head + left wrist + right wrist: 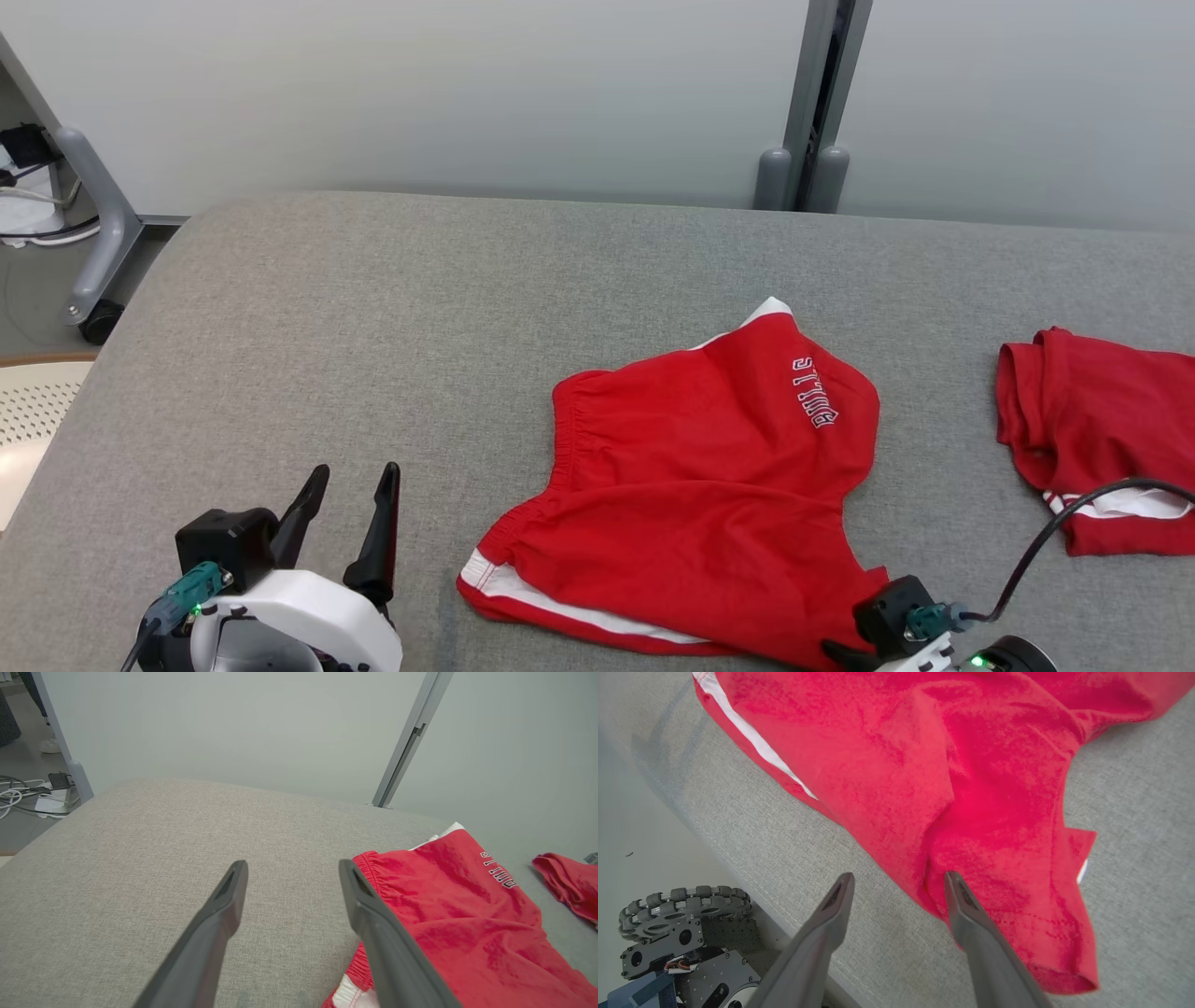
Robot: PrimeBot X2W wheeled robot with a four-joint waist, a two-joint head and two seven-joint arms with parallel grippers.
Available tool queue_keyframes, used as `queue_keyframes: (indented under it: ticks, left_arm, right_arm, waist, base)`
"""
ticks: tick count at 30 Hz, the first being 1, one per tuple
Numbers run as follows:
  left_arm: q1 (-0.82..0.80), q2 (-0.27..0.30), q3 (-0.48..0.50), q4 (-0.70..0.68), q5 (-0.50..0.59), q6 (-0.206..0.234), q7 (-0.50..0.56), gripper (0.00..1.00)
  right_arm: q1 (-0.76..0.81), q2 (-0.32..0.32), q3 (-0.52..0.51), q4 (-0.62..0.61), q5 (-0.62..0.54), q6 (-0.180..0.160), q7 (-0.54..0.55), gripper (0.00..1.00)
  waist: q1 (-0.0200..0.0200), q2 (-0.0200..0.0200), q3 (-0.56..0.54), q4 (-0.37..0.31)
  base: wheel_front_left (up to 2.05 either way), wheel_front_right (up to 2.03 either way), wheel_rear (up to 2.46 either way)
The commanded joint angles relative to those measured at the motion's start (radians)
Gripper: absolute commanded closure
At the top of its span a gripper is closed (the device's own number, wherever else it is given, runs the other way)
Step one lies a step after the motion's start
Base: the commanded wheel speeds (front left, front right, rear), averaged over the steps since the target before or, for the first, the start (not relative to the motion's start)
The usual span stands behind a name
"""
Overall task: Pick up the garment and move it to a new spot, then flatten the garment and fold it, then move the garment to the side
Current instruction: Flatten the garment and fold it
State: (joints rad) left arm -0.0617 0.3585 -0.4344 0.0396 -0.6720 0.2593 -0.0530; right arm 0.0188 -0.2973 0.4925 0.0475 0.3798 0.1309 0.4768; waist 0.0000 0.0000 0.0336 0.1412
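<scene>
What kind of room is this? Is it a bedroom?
Probably a lab, not a bedroom: plain partition panels on metal legs, loose cables on the floor, red shorts on a grey padded table.

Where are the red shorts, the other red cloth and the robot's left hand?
red shorts (691,485), head view, middle of the cloth
second red garment (1092,401), head view, its upper part
left gripper (357,471), head view, between its open fingertips
</scene>
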Motion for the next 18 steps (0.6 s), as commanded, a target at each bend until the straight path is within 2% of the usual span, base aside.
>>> queue_keyframes:
  ticks: [1,2,3,12,18]
  left_arm:
    - [-0.012,0.002,0.002,0.003,-0.005,-0.002,-0.004,0.00]
    - [-0.012,0.003,0.002,0.004,-0.006,-0.001,-0.004,0.00]
    - [-0.012,0.003,0.002,0.005,-0.005,-0.001,-0.004,0.00]
    - [-0.024,-0.003,-0.006,0.002,-0.010,-0.004,0.001,0.00]
    - [-0.066,-0.014,-0.019,0.010,-0.003,-0.019,0.001,0.00]
  right_arm:
    - [-0.014,-0.001,0.002,0.007,0.003,0.000,-0.013,0.66]
    - [-0.018,-0.003,-0.001,0.008,0.002,0.000,-0.016,0.95]
    - [-0.020,-0.007,-0.006,0.007,-0.001,0.000,-0.016,1.00]
    - [-0.107,-0.050,-0.054,-0.081,-0.006,0.000,0.010,1.00]
    - [-0.283,-0.076,-0.013,-0.019,0.034,0.000,0.013,1.00]
  waist:
    - [0.0000,0.0000,0.001,0.008]
    - [0.0000,0.0000,0.002,0.010]
    - [0.0000,0.0000,0.003,0.012]
    - [0.0000,0.0000,0.040,0.010]
    - [0.0000,0.0000,0.109,0.031]
  base:
    - [0.00,0.00,0.00]
    - [0.00,0.00,0.00]
    - [0.00,0.00,0.00]
    - [0.00,0.00,0.00]
    - [0.00,0.00,0.00]
